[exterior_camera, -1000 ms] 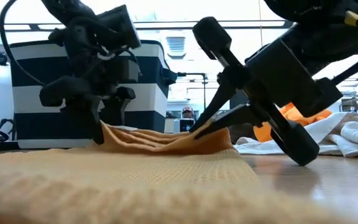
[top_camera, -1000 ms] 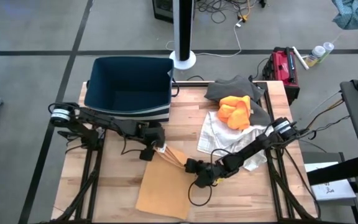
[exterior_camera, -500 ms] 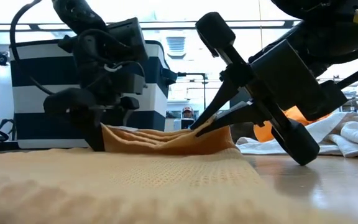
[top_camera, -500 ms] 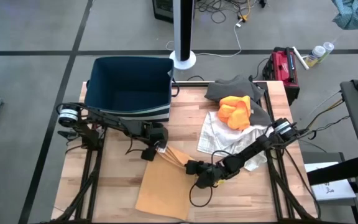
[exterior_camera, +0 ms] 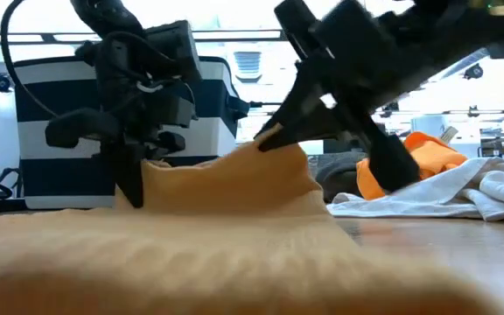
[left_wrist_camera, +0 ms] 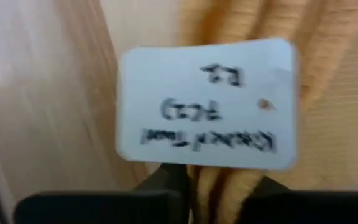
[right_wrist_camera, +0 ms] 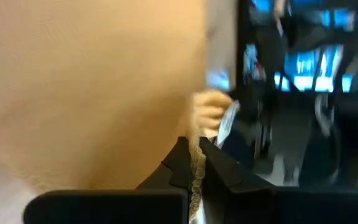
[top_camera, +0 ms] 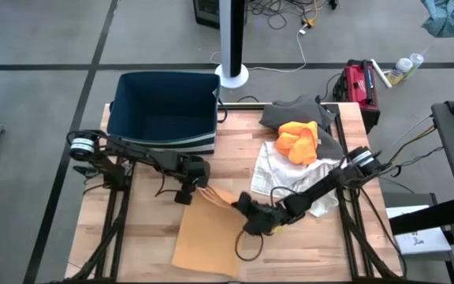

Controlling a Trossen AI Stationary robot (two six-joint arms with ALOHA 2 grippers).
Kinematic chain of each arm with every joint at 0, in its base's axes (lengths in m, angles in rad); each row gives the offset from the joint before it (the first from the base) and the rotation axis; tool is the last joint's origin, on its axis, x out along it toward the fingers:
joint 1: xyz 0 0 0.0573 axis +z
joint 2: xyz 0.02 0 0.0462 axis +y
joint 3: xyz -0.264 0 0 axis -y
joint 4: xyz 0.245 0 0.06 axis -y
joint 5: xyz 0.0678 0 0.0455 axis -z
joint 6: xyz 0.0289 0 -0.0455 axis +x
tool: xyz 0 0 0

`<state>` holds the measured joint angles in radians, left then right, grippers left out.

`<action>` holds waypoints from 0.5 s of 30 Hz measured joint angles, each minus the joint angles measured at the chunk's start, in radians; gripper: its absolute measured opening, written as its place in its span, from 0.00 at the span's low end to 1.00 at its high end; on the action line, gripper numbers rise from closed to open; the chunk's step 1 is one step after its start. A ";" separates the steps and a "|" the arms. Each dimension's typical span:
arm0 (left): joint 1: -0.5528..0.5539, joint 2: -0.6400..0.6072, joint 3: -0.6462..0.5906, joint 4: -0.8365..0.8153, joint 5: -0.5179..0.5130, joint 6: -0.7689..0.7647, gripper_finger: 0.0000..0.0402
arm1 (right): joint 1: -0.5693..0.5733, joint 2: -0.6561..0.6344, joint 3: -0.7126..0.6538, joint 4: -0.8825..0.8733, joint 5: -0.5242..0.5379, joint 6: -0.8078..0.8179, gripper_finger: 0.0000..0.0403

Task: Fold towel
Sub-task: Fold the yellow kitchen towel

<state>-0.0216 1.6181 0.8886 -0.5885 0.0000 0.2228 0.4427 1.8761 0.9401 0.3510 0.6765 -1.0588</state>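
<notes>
**Fold towel — far-right corner gripped and lifted, fold itself not yet made**

Table: wooden top, both arms reaching in toward the middle. A navy bin sits at the far left corner; a heap of other cloths (grey, orange, white) lies at the far right, untouched as far as I can tell.

Towel: tan, spread flat over the near-middle of the table, near edge by the table's front. Its far edge is drawn up off the wood into a ridge between the two grippers; low view shows the cloth rising in a slope from the table to the right pinch point.

Left gripper: at the towel's far-left corner, fingers closing on gathered cloth. Left wrist view shows folds of tan fabric running down between the fingers, with a white tag hanging just above them.

Right gripper: at the far-right corner, pinched tight on the towel's edge; right wrist view shows the hem caught between the fingers, and this corner stands highest in the low view.

Judged progress: early. Right corner secured and raised; left gripper still closing on its corner at table level. Left to do: carry the far edge over toward the near edge, lay it down, release, and likely a second fold.
</notes>
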 joint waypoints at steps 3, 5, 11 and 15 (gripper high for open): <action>0.000 -0.046 -0.001 -0.047 -0.029 -0.010 0.05 | -0.039 -0.028 -0.010 -0.043 0.005 0.125 0.02; 0.000 -0.080 -0.001 -0.082 -0.065 -0.024 0.05 | -0.072 -0.049 -0.013 -0.109 -0.004 0.208 0.02; -0.001 -0.190 -0.001 -0.135 -0.160 -0.054 0.05 | -0.189 -0.089 -0.015 -0.155 -0.128 0.409 0.02; -0.001 -0.255 -0.001 -0.180 -0.175 -0.088 0.03 | -0.244 -0.163 -0.014 -0.152 -0.164 0.496 0.02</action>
<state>-0.0223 1.3634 0.8879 -0.7686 -0.1751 0.1353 0.1987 1.7133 0.9264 0.1990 0.5121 -0.5627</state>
